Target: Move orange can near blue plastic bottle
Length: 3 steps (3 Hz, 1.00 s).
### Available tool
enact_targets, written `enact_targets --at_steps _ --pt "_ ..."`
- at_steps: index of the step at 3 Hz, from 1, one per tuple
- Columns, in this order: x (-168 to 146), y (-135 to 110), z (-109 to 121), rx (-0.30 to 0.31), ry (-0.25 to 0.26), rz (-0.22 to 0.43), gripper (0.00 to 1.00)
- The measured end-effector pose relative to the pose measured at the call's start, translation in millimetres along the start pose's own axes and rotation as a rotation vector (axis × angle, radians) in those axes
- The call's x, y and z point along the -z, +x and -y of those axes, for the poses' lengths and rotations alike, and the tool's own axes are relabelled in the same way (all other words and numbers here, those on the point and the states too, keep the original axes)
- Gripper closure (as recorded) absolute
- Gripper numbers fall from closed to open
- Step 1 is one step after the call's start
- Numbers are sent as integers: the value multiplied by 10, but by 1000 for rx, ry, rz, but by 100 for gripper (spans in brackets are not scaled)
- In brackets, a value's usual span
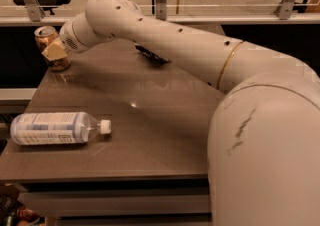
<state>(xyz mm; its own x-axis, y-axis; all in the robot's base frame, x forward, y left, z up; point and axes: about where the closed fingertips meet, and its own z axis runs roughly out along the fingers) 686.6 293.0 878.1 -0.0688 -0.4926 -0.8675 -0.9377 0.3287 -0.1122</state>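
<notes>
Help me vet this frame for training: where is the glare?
Camera view: one small glare spot mid-surface on the glossy grey-brown table; faint sheen on the clear plastic bottle with pale blue label, front left; the gripper, at the copper-orange metal can, far left corner, stands against dark background.

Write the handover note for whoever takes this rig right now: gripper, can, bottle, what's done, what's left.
Gripper: at the table's far left corner, right against the orange can; I cannot tell whether it has a hold on it.
Orange can: upright at that far left corner of the table.
Blue plastic bottle: lying on its side by the front left edge, cap pointing right.
Dark flat item: mid-back, mostly hidden behind the arm.
Done: the arm has reached the can.
Left: can and bottle are well apart. Confirm the grasp, bring the can forward and set it beside the bottle.
</notes>
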Motion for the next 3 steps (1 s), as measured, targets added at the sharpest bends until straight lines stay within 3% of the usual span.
enact_targets --at_steps 3 --pt "387 -16 -248 59 -110 77 100"
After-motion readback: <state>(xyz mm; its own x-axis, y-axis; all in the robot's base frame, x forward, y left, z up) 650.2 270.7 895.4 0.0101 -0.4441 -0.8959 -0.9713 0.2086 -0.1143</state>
